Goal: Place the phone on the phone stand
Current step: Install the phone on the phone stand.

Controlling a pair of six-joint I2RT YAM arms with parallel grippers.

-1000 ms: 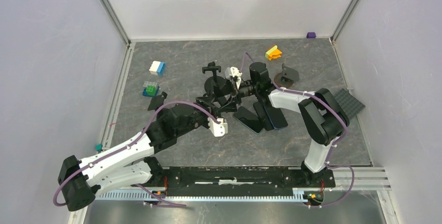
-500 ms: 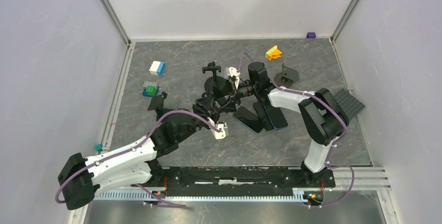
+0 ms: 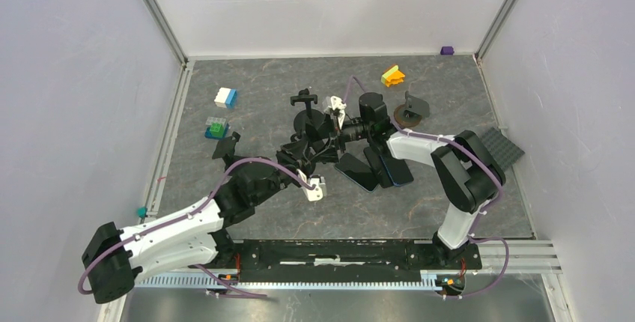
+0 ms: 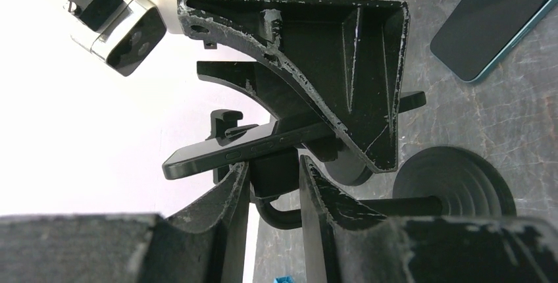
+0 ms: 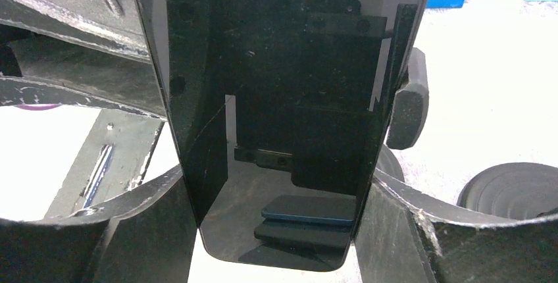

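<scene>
Phone brought to the stand, not yet released
The right pincer (image 5: 279,66) clamps the phone (image 5: 273,131), a glossy black slab tilted against the phone stand (image 4: 454,184); seating and letting go are left. The left pincer (image 4: 273,184) is narrow around the stand's neck, and I cannot tell whether it grips

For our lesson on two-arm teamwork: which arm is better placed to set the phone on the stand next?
Right. The right fingers clamp the phone, held just over the stand. The left fingers sit either side of the stand's stem, so that arm looks suited only to steadying it.
</scene>
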